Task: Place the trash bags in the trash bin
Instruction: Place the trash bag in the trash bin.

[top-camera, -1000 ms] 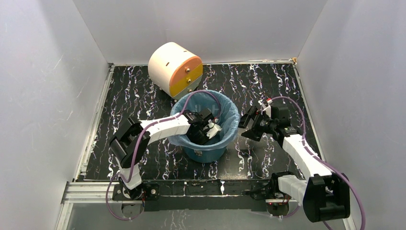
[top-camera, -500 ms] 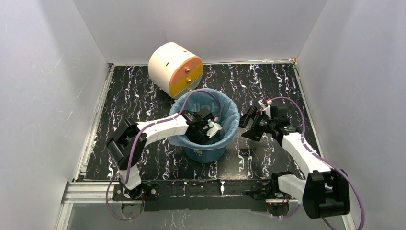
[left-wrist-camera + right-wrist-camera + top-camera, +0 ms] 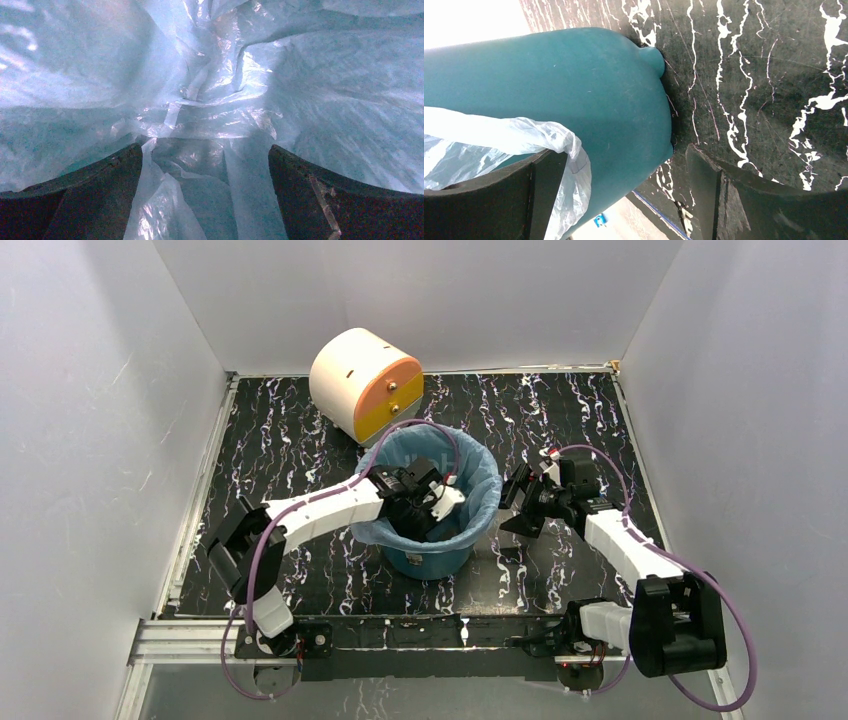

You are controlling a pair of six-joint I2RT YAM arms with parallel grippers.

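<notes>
Inside the trash bin (image 3: 432,562), left gripper (image 3: 430,516), tips hidden among trash bag (image 3: 481,483)

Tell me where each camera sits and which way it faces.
Top external: above and behind the arms, looking down on the table; both arms show.
Left wrist: inside the trash bin, facing the crumpled trash bag; the open left gripper frames the bottom.
Right wrist: beside the bin, facing its teal wall; the open right gripper shows below.
Shared: top and right wrist both show bin and bag.

The trash bag (image 3: 504,137) drapes over the teal trash bin (image 3: 574,75).
</notes>
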